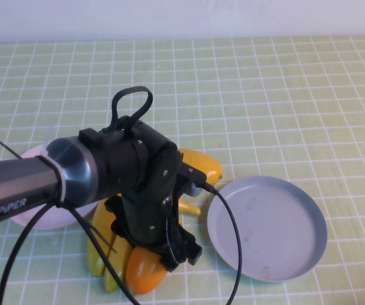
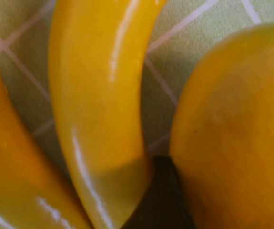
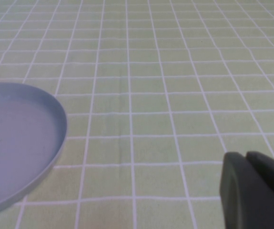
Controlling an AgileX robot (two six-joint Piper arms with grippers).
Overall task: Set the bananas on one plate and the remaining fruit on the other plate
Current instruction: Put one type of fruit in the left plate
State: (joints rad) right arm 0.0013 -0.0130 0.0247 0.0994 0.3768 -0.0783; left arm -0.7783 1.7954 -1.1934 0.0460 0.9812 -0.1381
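Note:
My left gripper point(image 1: 181, 251) is down in the fruit pile near the table's front. Two yellow bananas point(image 1: 99, 251) lie side by side left of it, and they fill the left wrist view point(image 2: 98, 109). A deep orange mango-like fruit point(image 1: 145, 272) lies right against the gripper and looms in the left wrist view point(image 2: 232, 133). The second mango-like fruit point(image 1: 202, 166) sits behind the arm. The grey-blue plate point(image 1: 268, 229) is empty on the right. The pink-lilac plate point(image 1: 33, 213) is mostly hidden behind the left arm. My right gripper point(image 3: 247, 160) is shut and empty above bare tablecloth, beside the grey-blue plate point(image 3: 17, 138).
The green checked cloth point(image 1: 265, 95) covers the table. The left arm's black cables point(image 1: 230, 235) hang over the grey-blue plate's near rim. The right arm does not show in the high view.

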